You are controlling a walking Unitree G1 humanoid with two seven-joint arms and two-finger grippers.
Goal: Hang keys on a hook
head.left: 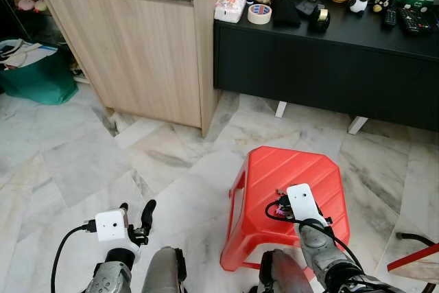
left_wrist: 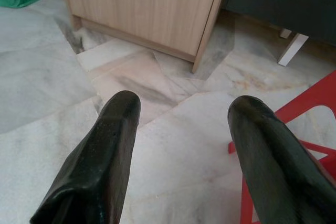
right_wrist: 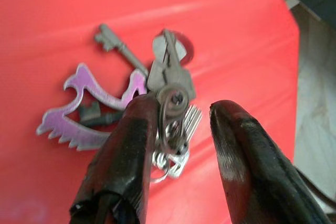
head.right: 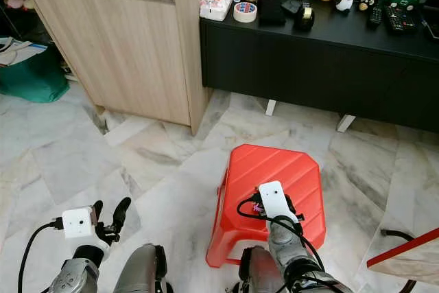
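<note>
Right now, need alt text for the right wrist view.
The right end effector, fingers open, straddles a bunch of keys with a purple wing-shaped charm, lying on a red stool.

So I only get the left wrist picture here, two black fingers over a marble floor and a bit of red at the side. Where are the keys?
Observer: The keys lie on top of a red stool, which is the red bit you see.
Operator: Is the other arm near them?
Observer: Yes, the right gripper is down at the bunch, fingers apart, one finger touching the ring.
Operator: Anything else on the bunch?
Observer: A purple wing-shaped tag lies flat beside the keys.
Operator: And what's behind the stool?
Observer: A black sideboard with toy figures and a roll of tape on top.
</note>
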